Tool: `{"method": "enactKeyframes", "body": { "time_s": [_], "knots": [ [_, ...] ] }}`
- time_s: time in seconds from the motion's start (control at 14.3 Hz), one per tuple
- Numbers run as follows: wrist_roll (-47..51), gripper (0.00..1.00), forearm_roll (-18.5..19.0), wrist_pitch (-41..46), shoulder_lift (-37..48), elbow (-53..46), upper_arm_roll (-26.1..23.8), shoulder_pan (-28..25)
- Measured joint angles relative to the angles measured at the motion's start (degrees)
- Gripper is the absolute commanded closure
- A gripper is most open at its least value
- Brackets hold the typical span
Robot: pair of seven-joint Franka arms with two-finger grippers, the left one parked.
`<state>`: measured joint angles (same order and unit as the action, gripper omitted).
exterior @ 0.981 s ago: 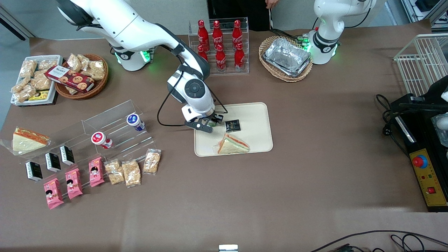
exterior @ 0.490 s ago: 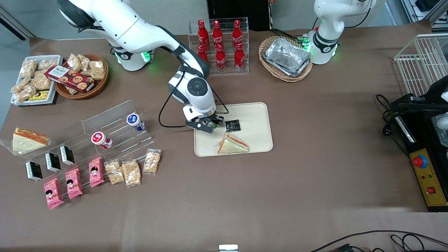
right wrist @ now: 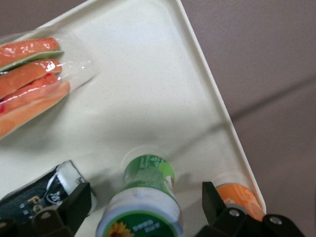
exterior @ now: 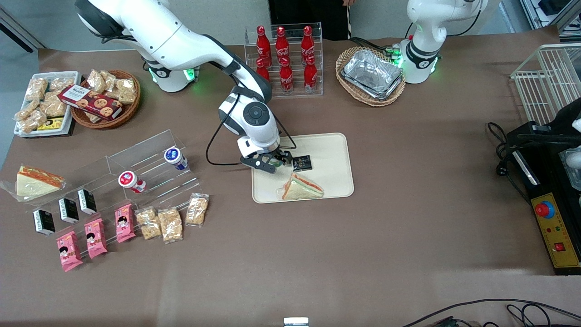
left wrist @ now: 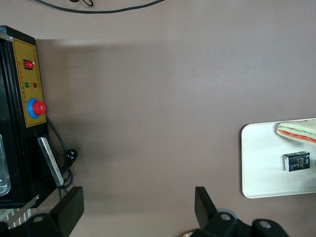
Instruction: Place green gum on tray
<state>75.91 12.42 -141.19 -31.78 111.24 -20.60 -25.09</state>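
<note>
The green gum (right wrist: 148, 192), a green bottle with a white cap, stands upright on the beige tray (right wrist: 148, 89) near its rim. My right gripper (right wrist: 143, 207) is open, one finger on each side of the bottle with a gap to each. In the front view the gripper (exterior: 275, 161) hangs low over the tray (exterior: 331, 150) at the edge toward the working arm's end. There the gum (exterior: 276, 160) shows only as a green speck under the fingers. The tray also shows in the left wrist view (left wrist: 261, 163).
A wrapped sandwich (exterior: 302, 187) and a black packet (exterior: 301, 162) lie on the tray beside the gripper. A clear stepped shelf holds a blue bottle (exterior: 174, 156) and a red one (exterior: 130, 180). A cola rack (exterior: 285, 59) and a foil-tray basket (exterior: 372, 75) stand farther from the camera.
The gripper has opened wider over the tray. Nothing else has moved.
</note>
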Motion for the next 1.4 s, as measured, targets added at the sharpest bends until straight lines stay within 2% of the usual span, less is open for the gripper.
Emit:
{"method": "enactKeyframes", "body": {
  "time_s": [0.42,0.7,0.77,0.91,1.05,1.26,1.4],
  "knots": [
    [-0.3,0.00,0.4,1.1,1.6,-0.9,0.2,0.8],
    [-8.9,0.00,0.4,14.7,11.3,-3.3,0.2,4.2],
    [-12.0,0.00,-0.7,18.3,14.9,-3.8,0.2,5.9],
    [-22.9,0.00,-6.7,25.9,21.8,-5.4,0.4,11.6],
    [-37.3,0.00,-12.2,34.7,26.6,-8.5,0.7,20.8],
    [-54.9,0.00,-14.7,44.9,28.4,-13.2,1.1,35.0],
    [-64.0,0.00,-14.8,50.8,28.5,-16.0,1.4,40.9]
  ]
}}
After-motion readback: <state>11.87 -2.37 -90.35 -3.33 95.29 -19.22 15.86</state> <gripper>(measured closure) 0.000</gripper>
